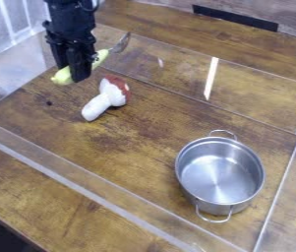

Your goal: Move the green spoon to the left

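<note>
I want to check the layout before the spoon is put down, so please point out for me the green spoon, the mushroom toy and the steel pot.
green spoon [64, 76]: camera view, on its green end
mushroom toy [97, 105]: camera view, on its white stem
steel pot [221, 173]: camera view, on its inside bottom

We can read no text, label, brand, number or sign anywhere in this view.
</note>
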Available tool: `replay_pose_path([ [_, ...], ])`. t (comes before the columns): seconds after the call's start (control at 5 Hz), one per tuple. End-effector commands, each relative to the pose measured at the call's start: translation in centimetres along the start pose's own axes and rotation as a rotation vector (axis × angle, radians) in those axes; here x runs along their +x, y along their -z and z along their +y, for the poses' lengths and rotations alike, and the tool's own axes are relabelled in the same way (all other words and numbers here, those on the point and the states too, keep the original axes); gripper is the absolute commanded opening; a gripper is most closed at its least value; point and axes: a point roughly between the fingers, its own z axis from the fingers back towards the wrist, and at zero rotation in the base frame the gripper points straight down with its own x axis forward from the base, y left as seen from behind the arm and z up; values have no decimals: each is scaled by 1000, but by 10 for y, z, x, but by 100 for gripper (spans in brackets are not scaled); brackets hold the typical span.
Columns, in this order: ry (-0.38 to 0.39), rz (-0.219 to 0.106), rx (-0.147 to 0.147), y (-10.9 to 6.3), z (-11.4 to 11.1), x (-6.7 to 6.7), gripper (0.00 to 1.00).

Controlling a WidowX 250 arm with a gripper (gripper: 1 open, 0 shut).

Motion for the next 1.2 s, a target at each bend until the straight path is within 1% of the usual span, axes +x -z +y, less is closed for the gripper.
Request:
replay_pose_path([
  [0.0,-41,-66,19,-28,24,10,0],
  [0.4,-10,-80,-13,15,34,18,0],
  [0.6,-14,-86,-23,24,54,19,0],
  [0.8,-22,-101,-43,31,72,18,0],
  [1.0,-11,-111,-76,32,92,19,0],
])
